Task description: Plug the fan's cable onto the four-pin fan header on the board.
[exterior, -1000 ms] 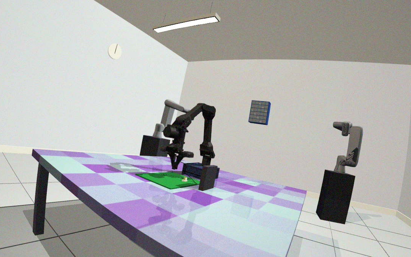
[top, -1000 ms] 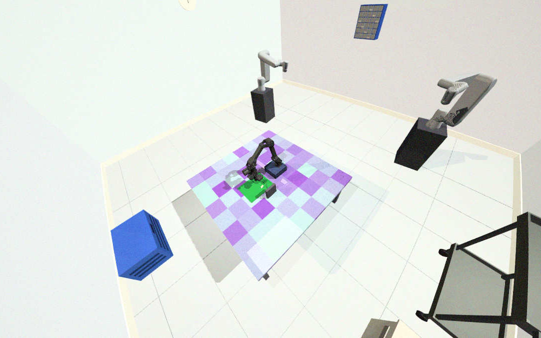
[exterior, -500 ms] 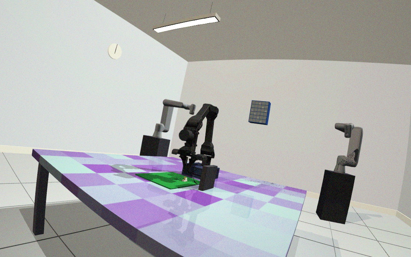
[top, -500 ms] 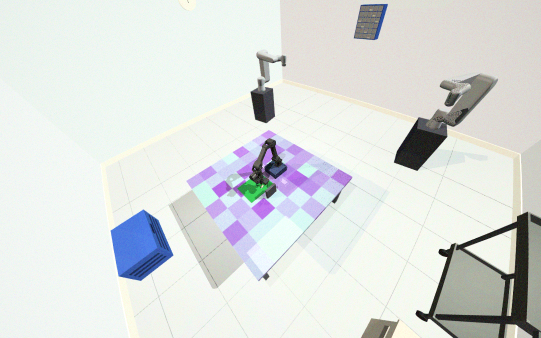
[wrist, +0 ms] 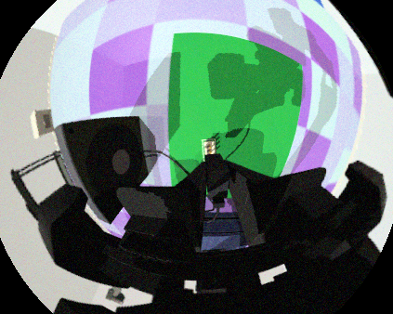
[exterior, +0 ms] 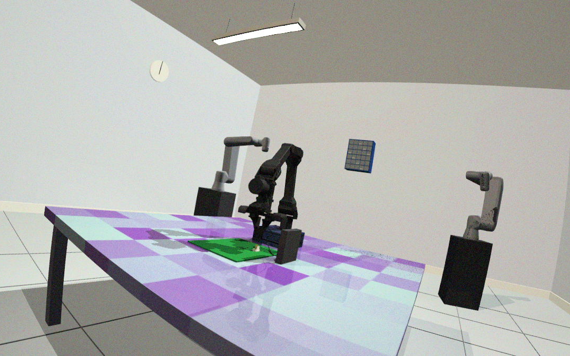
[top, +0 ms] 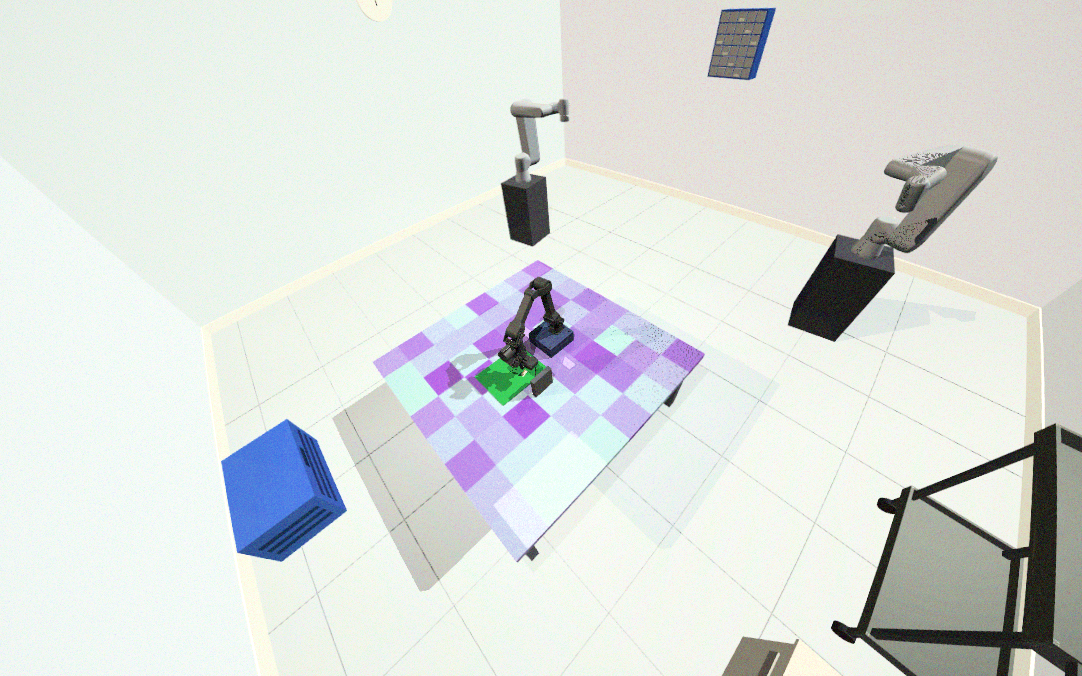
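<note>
The green board (top: 501, 393) (exterior: 239, 256) (wrist: 191, 70) lies on the table. The small pale four-pin header (exterior: 255, 250) (wrist: 209, 148) stands near its fan-side edge. My gripper (exterior: 258, 239) (wrist: 214, 164) is shut on the dark fan plug (wrist: 217, 186), above the board. In the wrist view the fingertips are just beside the header; in the exterior view they are close above or behind it. The plug's lower end is hidden, so contact with the header cannot be told. The black fan (top: 541, 382) (exterior: 288, 246) (wrist: 103, 158) stands upright beside the board, with its thin cable (wrist: 160, 152) running toward the fingers.
The arm's dark blue base block (top: 552, 337) (exterior: 271, 234) is behind the board on the checkered table (top: 558, 461) (exterior: 344, 309). Two grey arms on black pedestals (top: 526, 214) (top: 839, 289) stand off the table. A blue cabinet (top: 272, 487) is on the floor.
</note>
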`<control>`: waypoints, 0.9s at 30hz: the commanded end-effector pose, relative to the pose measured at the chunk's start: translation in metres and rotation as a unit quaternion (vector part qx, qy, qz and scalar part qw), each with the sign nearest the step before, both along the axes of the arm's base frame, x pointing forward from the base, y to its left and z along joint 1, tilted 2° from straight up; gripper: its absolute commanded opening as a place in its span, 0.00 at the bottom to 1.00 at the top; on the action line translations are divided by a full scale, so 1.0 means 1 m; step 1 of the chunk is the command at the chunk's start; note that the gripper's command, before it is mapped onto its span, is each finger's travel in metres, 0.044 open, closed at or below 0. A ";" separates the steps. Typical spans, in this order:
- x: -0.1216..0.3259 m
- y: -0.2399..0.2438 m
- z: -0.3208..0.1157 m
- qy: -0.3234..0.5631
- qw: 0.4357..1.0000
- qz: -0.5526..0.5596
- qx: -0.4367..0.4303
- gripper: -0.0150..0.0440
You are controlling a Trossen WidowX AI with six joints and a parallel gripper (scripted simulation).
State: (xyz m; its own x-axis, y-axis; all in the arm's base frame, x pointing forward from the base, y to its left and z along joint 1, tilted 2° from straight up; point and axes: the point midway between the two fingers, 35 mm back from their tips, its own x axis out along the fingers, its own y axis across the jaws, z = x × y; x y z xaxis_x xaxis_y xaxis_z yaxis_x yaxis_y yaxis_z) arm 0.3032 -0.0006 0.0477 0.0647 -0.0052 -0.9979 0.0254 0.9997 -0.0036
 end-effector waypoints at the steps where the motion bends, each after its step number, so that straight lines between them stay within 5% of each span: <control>1: 0.002 -0.001 0.001 0.000 1.000 -0.002 -0.002 0.25; 27: 0.006 -0.002 -0.021 0.000 1.000 -0.002 -0.002 0.25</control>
